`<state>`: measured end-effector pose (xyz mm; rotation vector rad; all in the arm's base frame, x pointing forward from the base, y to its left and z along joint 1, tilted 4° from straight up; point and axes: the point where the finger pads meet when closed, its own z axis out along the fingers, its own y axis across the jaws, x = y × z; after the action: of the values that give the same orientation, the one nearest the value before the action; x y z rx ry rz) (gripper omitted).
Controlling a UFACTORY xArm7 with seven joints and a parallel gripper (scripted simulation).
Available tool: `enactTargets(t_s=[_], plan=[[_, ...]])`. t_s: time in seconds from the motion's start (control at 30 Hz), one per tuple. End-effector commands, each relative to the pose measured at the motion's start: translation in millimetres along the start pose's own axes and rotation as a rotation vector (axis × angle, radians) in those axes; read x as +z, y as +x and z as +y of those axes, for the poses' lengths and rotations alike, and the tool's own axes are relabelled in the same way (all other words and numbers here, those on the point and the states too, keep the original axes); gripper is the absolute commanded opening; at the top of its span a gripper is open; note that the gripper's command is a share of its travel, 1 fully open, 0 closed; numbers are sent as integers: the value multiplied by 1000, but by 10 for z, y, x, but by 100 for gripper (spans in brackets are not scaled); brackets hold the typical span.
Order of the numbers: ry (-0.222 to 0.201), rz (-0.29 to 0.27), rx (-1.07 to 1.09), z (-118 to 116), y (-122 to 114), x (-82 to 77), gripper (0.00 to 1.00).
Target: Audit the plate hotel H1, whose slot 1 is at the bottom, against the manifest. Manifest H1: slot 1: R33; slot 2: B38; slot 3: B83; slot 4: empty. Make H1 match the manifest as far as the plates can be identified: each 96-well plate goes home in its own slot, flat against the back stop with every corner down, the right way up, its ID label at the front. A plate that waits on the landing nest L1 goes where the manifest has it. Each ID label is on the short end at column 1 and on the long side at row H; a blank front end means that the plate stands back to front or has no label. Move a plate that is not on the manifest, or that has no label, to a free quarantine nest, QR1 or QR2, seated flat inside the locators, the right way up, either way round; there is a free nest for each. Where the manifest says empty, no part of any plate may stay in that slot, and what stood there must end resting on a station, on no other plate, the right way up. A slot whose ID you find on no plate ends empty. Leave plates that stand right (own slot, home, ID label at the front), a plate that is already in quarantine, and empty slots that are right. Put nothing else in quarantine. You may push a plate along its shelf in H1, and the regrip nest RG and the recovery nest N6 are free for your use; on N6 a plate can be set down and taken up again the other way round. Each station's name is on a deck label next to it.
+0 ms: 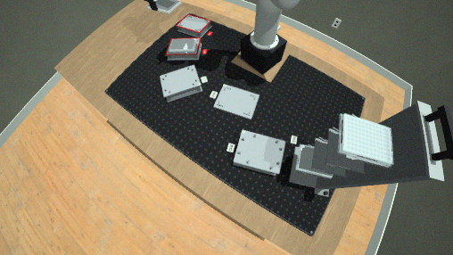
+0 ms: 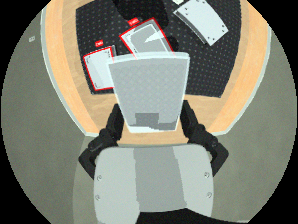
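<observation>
- Our tool (image 2: 152,137) is clamped on a plate (image 2: 149,90); the black fingers stand wide, one on each long side of it.
- In the wrist view we see the plate's pale, smooth face tilted toward the camera, with a darker grey patch near its lower edge. We cannot tell from this which way up it is.
- In the top view the tool and plate barely show at the upper edge (image 1: 166,4), beyond the counter's (image 1: 89,147) wooden rim and off the black mat (image 1: 294,102).
- Two red-framed nests (image 1: 193,25) (image 1: 183,48) sit at the mat's far corner; both are empty. The wrist view shows the same pair (image 2: 148,38) (image 2: 101,68) below the held plate.
- The hotel (image 1: 401,147) stands at the mat's right end. Its top shelf holds a white plate (image 1: 366,139) with the well grid up; lower shelves step out below it, and we cannot make out their contents.
- Three plain grey nests lie on the mat: one (image 1: 180,81) near the red pair that looks raised, one (image 1: 236,101) flat in the middle, and one (image 1: 259,152) beside the hotel.
- Small white deck labels (image 1: 230,147) sit next to the nests; their text is too small to read.
- The arm's black base (image 1: 263,51) shows only in the top view.
</observation>
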<state>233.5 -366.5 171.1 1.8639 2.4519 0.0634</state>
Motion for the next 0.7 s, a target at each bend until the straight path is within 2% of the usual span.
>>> enactTargets(t_s=[0.0,0.1,0.27,0.6,0.67], plan=[[-2,-3,-1,-186,-75,-15,0],[-2,-3,-1,-234,-91,-15,0],[-2,-3,-1,-473,-165,-14,0],[-2,-3,-1,-974,-170,-14,0],[-2,-3,-1,-974,-170,-14,0]])
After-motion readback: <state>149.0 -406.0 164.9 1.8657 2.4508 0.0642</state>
